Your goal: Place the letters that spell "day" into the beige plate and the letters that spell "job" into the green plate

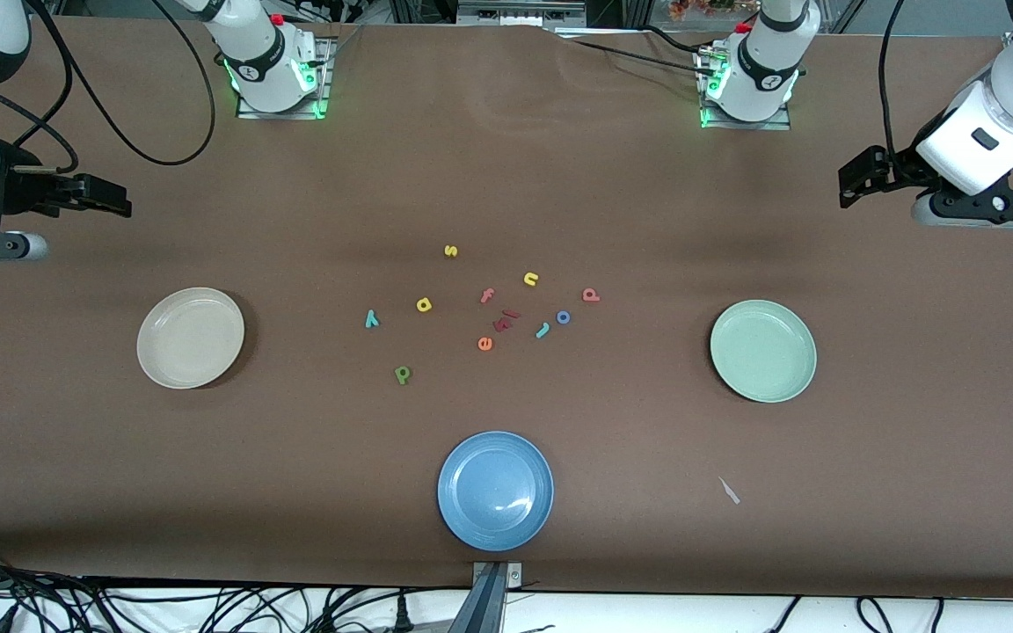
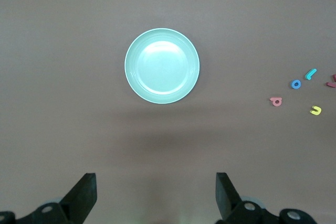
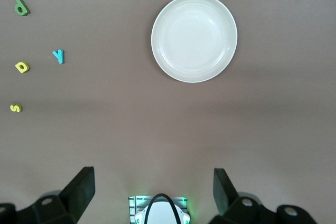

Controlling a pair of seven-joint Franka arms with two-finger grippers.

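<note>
From the high camera across the table, both arms wait up in the air at the table's two ends. The right gripper [image 1: 111, 198] hangs over bare brown cloth at its own end, and the left gripper [image 1: 858, 180] does the same at the other end; neither holds anything. The beige plate [image 1: 191, 338] sits toward the right arm's end and the green plate [image 1: 763, 351] toward the left arm's end, both empty. A blue plate [image 1: 495, 490] lies nearest the camera, midway between them.

All the letters are scattered loosely mid-table, none touching a plate. The teal y [image 1: 371, 318], yellow a [image 1: 424, 305] and green d [image 1: 402, 375] lie on the beige plate's side of the cluster. The teal j [image 1: 542, 330], blue o [image 1: 563, 317] and salmon b [image 1: 591, 295] lie on the green plate's side. Mixed in among them are a yellow s [image 1: 450, 251], a yellow n [image 1: 531, 279], a salmon f [image 1: 487, 295], an orange e [image 1: 484, 344] and some dark red pieces [image 1: 506, 320] I cannot read. A small pale scrap [image 1: 729, 491] lies near the blue plate.

The left wrist view shows that gripper's fingers [image 2: 84, 195] spread wide, with the green plate below and well apart.

The right wrist view shows its fingers [image 3: 81, 192] likewise spread wide, high over bare cloth, with the beige plate off beyond them.
</note>
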